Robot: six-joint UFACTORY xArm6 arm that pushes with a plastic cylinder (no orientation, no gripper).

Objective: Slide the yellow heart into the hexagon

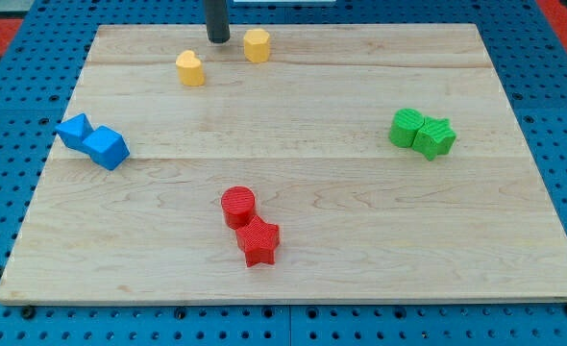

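Observation:
The yellow heart (190, 68) lies near the view's top, left of centre, on the wooden board (293, 259). The yellow hexagon (257, 45) sits to its right and a little higher, a short gap apart. My tip (218, 39) stands at the board's top edge, between the two yellow blocks and slightly above both, touching neither.
Two blue blocks (93, 141) lie touching at the view's left edge. A red cylinder (237, 206) touches a red star (258, 240) at bottom centre. Two green blocks (422, 133) touch at the view's right. A blue pegboard (5, 106) surrounds the board.

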